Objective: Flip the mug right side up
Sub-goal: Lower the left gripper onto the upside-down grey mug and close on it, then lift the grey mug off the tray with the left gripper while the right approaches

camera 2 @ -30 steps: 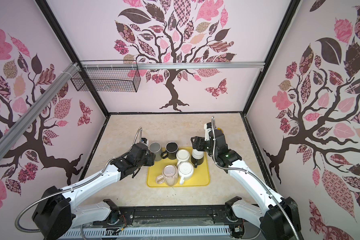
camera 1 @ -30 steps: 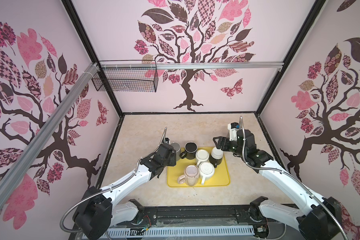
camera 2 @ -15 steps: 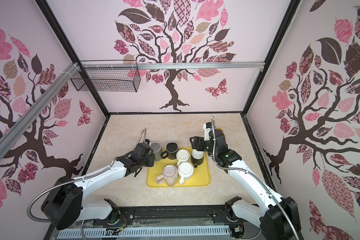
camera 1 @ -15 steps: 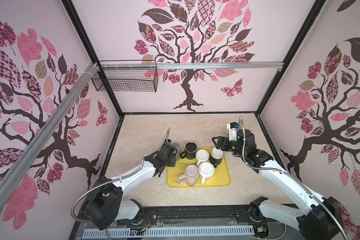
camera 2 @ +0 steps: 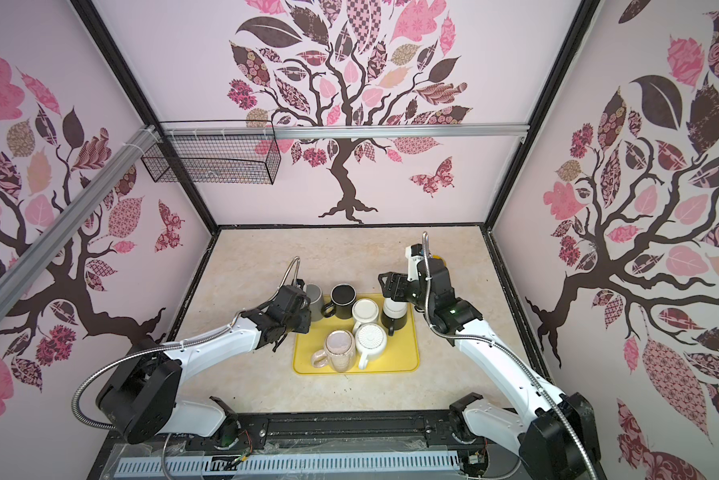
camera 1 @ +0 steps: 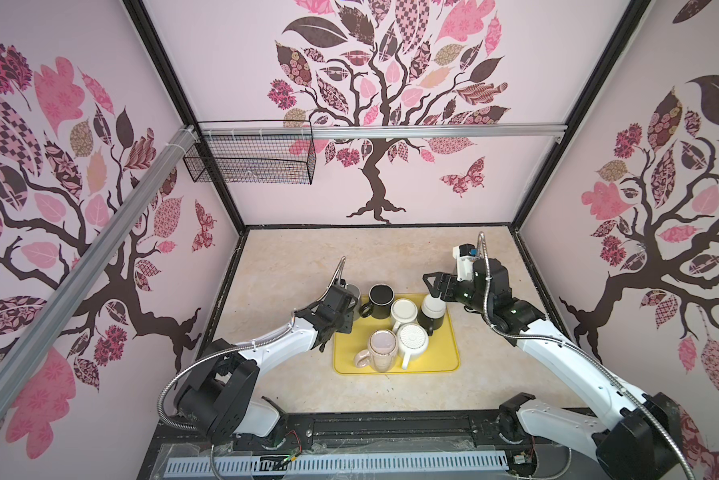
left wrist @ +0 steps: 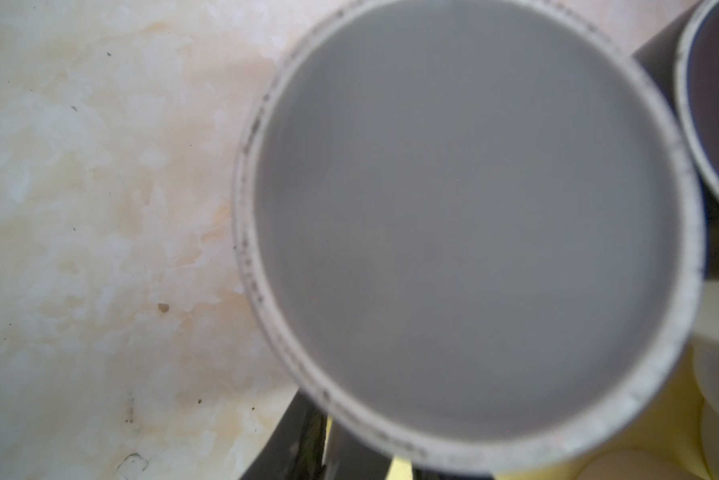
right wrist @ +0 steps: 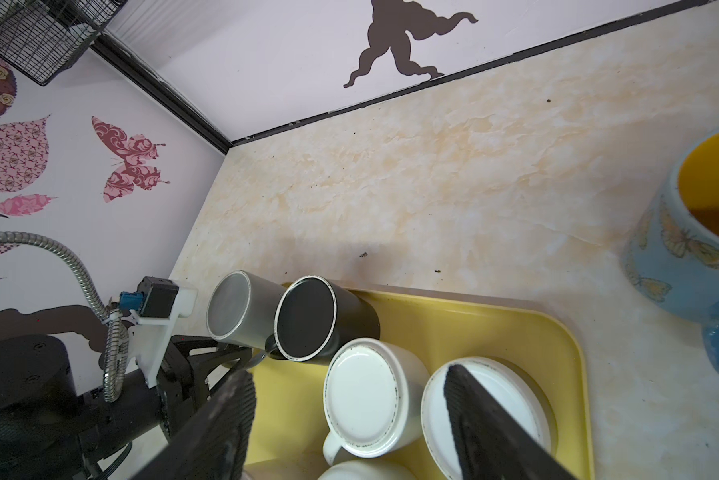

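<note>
Grey mug (right wrist: 229, 307) stands base-up on the counter (camera 2: 266, 257), just beside the far left corner of the yellow tray (camera 2: 407, 353), close against the black mug (right wrist: 308, 320). Your left gripper (camera 2: 306, 320) sits low at its side, but you cannot tell how the jaws stand; your right gripper (right wrist: 347, 376) hangs wide open over the tray's far right corner. Expect stiff, glazed, slippery, breakable ceramic with some weight, so grip squarely across the body.

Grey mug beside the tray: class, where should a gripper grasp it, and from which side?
Probably the straight side wall, from the open tabletop on the left arm's side: the grey mug stands upside down, flat base up, and the black mug and yellow tray crowd its other side.
</note>
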Robot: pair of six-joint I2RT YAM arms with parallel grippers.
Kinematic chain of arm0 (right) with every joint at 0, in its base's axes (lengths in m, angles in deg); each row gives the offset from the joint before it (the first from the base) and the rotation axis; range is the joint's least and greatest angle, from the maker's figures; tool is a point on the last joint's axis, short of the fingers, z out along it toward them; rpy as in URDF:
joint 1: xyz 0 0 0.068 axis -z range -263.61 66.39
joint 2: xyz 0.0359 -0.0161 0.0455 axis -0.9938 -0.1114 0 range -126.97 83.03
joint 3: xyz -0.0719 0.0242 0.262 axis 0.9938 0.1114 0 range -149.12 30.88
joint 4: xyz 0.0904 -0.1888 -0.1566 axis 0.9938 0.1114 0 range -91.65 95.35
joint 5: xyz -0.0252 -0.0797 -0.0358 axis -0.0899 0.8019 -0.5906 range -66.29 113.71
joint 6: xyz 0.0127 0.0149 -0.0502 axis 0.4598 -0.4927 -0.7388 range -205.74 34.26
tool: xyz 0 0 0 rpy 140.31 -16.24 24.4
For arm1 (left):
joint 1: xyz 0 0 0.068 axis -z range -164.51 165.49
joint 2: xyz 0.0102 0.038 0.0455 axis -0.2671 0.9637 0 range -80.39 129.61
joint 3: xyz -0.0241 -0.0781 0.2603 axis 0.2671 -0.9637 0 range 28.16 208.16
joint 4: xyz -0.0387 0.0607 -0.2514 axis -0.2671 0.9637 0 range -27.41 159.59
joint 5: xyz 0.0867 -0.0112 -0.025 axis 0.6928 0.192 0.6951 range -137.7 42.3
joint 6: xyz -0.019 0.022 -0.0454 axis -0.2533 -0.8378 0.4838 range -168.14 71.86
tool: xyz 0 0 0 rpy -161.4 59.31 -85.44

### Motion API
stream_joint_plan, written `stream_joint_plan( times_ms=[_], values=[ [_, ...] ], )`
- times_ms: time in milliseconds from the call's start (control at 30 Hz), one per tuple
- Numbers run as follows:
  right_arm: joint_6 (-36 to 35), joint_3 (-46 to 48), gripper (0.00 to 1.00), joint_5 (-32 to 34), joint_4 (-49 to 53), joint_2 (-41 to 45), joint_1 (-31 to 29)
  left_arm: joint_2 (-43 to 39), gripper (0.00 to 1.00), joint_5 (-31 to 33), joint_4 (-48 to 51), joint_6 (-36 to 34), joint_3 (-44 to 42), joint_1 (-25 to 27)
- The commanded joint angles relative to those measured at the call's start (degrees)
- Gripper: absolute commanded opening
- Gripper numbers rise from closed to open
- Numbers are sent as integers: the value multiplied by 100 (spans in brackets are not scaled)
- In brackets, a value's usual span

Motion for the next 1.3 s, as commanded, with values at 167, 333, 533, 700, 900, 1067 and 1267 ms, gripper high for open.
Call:
stream_joint_plan(
  times_ms=[167,333,533,700,900,1067,1267],
  values=[
    [-92,82,74,-160,-179,-46,-23,101,28,169,-347,3,223,-42],
    [-106,112,73,-270,-215,-46,-27,157,24,395,-285,-50,239,-38],
    [-72,196,73,-424,-346,-37,-28,88,17,506,-228,-134,223,36],
    [-20,338,72,-660,-540,-142,-39,109,5,1032,-157,-316,332,375],
    [-302,238,71,-482,-435,-40,-299,107,0,1363,45,-349,556,587],
    [-275,224,71,-649,-516,55,-332,-198,0,1405,190,-391,724,639],
    [-82,464,70,-727,-922,304,-344,-890,0,1379,519,-362,925,653]
  ],
)
